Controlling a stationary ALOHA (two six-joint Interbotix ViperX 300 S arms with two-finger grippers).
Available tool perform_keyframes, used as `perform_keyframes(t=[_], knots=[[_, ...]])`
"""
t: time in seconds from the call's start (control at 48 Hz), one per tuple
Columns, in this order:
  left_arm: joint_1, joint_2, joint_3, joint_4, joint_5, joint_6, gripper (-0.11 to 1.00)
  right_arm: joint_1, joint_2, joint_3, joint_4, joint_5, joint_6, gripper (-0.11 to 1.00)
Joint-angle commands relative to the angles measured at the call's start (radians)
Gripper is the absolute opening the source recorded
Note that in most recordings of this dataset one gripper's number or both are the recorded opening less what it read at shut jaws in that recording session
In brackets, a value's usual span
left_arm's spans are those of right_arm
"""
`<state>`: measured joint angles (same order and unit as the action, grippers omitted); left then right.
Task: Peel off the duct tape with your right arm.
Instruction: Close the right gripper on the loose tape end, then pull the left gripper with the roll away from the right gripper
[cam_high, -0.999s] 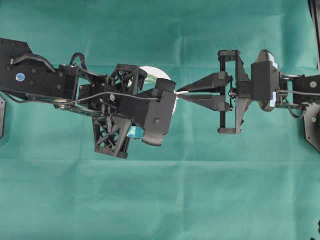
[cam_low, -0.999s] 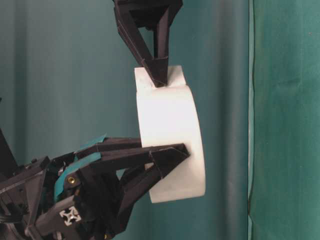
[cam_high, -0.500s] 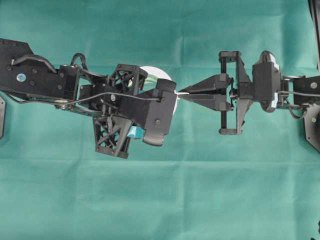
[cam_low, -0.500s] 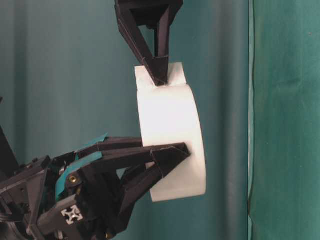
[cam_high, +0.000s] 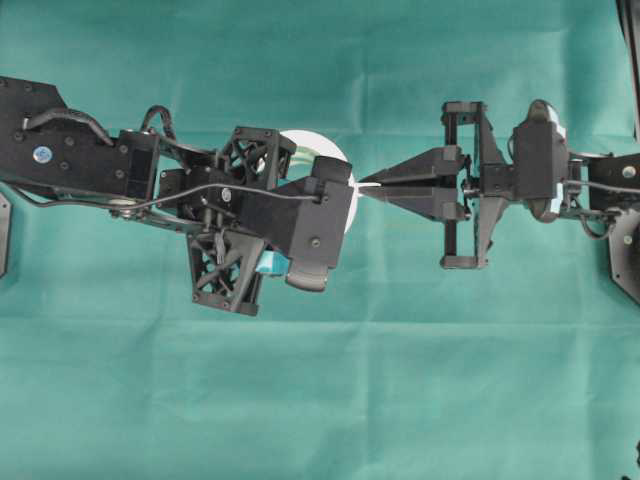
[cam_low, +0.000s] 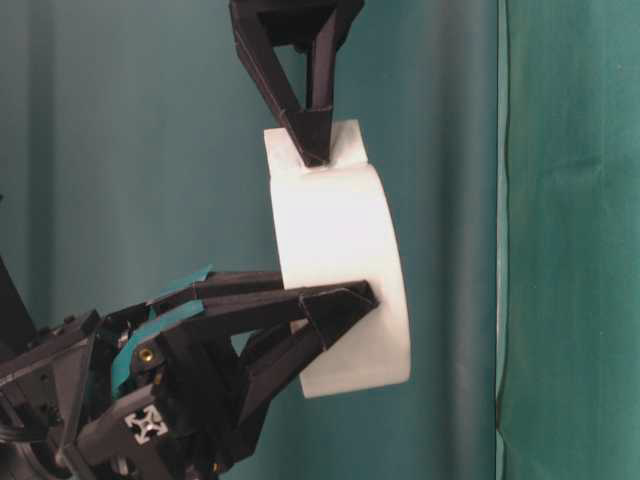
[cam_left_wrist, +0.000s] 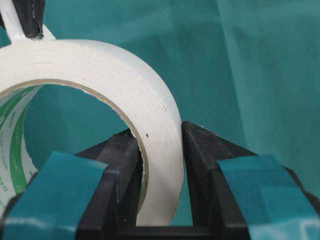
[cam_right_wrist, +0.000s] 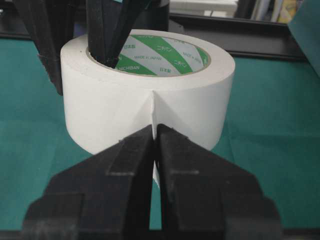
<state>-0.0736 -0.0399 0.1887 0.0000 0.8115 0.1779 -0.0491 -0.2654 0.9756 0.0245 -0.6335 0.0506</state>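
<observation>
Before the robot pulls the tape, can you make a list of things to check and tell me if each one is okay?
1. Is the left gripper holding the duct tape roll? Ok: one finger sits inside the ring, one outside.
2. Is the right gripper shut on the loose strip end? Ok: its tips pinch the white tab.
3. Is the roll off the green cloth? Ok: it hangs in the air.
4. Is there room to pull away? Ok: nothing stands behind the right arm's path.
5. Has much tape peeled yet? Not ok: only a short tab is lifted.
6. Will the pinch hold? Cannot tell.
</observation>
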Motion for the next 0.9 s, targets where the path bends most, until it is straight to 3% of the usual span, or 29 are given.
perform_keyframes(t=[0.0,0.52,0.874], knots=[[-0.011,-0.031,-0.018,-0.003,0.002,0.003,0.21,-0.005,-0.008,-0.006,0.011,-0.015,0.000,-0.09],[-0.025,-0.040,-0.018,-0.005,0.038,0.012,0.21,-0.014,-0.008,0.005,0.012,-0.009,0.000,-0.09],[-0.083,-0.034,-0.015,-0.005,0.035,0.069,0.21,-0.031,-0.008,0.009,0.023,-0.014,-0.002,-0.09]])
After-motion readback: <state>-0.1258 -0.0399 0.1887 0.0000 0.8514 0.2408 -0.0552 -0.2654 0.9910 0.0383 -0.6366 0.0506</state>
